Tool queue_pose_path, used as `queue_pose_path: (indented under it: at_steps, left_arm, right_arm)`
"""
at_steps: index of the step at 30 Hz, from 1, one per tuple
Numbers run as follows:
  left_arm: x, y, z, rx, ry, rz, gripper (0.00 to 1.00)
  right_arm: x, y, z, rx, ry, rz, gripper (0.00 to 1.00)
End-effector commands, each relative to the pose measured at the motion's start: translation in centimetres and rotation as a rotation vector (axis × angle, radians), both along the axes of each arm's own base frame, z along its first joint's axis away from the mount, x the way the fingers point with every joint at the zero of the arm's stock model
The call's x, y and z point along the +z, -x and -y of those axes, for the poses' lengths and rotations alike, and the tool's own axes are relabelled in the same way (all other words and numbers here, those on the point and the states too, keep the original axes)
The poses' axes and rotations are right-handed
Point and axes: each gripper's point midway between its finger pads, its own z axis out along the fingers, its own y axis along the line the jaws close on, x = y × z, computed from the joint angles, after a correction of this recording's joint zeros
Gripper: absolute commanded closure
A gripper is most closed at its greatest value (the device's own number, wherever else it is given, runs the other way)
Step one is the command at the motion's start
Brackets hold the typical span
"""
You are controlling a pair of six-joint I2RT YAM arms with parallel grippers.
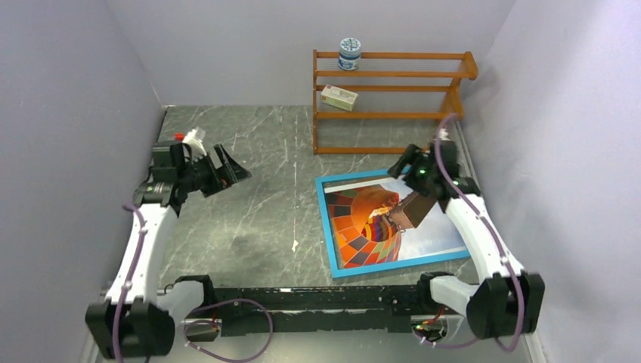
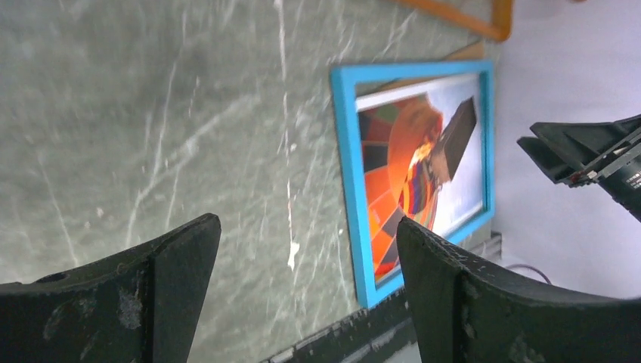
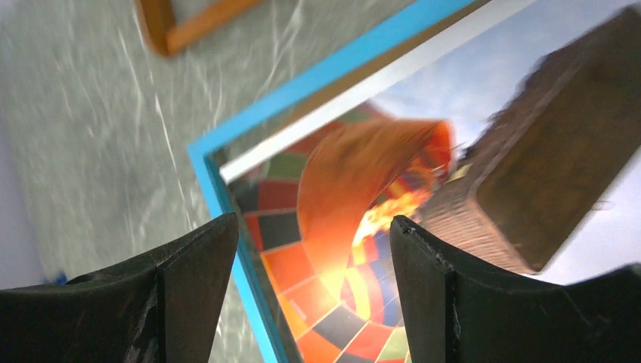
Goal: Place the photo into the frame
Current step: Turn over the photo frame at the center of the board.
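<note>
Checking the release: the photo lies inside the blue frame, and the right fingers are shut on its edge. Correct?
No. The right fingers are open above the photo and hold nothing, as the right wrist view shows. The photo does lie inside the frame.

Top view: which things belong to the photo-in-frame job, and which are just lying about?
Job: photo; blue frame around it.
Lying about: wooden rack; jar on its top shelf; small box on a lower shelf.

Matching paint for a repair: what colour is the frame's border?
Bright blue; the frame shows best in the top external view.
</note>
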Motion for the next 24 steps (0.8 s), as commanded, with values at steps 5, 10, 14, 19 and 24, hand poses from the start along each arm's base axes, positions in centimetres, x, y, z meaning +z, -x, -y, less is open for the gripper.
queue_pose_path:
  at_steps: [5,10,14,19,24]
  left_arm:
    - [-4.6,-1.1,1.0,0.009,0.106,-0.126,0.10]
    - [-4.5,-0.9,0.3,0.084,0.102,-0.115,0.10]
    - [-4.2,0.0,0.0,0.114,0.092,-0.103,0.09]
    - [-5.0,1.2,-0.6,0.140,0.062,-0.139,0.09]
    - [-5.6,1.8,-0.2,0.130,0.087,-0.160,0.09]
  right_arm:
    - [-4.0,0.8,-11.2,0.256,0.138,-0.105,0.23]
    - [-7.2,2.9,-16.7,0.417,0.301,-0.202,0.22]
    - [-9.0,4.8,-19.6,0.508,0.420,-0.255,0.25]
    - [-11.2,6.9,-22.0,0.577,0.458,-0.318,0.33]
    - [-12.8,8.0,-23.0,0.618,0.491,-0.365,0.46]
